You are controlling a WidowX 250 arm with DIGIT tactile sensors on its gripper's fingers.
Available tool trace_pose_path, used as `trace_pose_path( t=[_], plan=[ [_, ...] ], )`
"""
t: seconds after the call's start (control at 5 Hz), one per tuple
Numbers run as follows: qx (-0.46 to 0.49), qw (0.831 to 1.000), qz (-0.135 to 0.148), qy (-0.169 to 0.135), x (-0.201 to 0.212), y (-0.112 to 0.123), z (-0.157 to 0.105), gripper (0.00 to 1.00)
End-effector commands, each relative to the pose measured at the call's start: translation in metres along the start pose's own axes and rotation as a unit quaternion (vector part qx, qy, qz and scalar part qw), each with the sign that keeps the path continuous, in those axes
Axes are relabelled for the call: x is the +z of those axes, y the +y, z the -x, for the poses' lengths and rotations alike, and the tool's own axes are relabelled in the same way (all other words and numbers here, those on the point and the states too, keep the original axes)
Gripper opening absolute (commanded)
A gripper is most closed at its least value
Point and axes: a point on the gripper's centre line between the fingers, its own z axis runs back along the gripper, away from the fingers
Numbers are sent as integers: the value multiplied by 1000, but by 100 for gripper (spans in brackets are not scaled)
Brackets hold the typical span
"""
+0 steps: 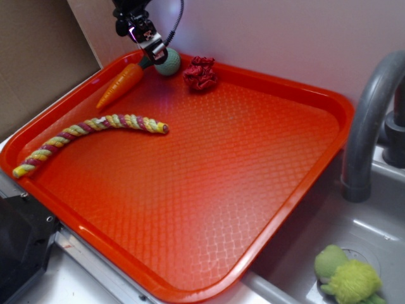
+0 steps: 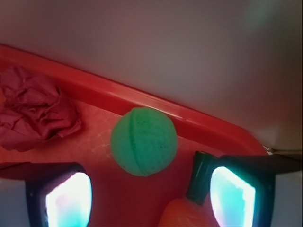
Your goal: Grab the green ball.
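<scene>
The green ball (image 1: 169, 62) (image 2: 144, 141) rests in the far left corner of the orange tray (image 1: 266, 183), against its back rim. My gripper (image 1: 152, 45) (image 2: 150, 194) hangs open just above and in front of it, jaws spread wide with nothing between the pads. In the wrist view the ball lies just ahead of the fingertips, centred between them. The toy carrot (image 1: 121, 84) (image 2: 189, 208) lies beside the ball, its dark stem close to the right finger (image 2: 234, 194).
A dark red scrunchie (image 1: 200, 73) (image 2: 33, 111) lies right of the ball. A braided rope toy (image 1: 88, 133) crosses the tray's left side. A white wall stands right behind the tray. At right are a grey faucet (image 1: 373, 120) and a fuzzy green plush (image 1: 348, 275) in the sink.
</scene>
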Motion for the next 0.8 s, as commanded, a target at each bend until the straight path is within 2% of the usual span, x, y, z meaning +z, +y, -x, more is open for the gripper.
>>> trace_pose_path(
  t=[0.0, 0.2, 0.4, 0.6],
  plan=[
    [-7, 999, -18, -28, 20, -1, -12, 100],
    [-7, 999, -18, -28, 20, -1, -12, 100],
    [-18, 999, -6, -36, 4, 4, -12, 100],
    [-25, 1000, 1, -16, -15, 9, -11, 100]
  ],
)
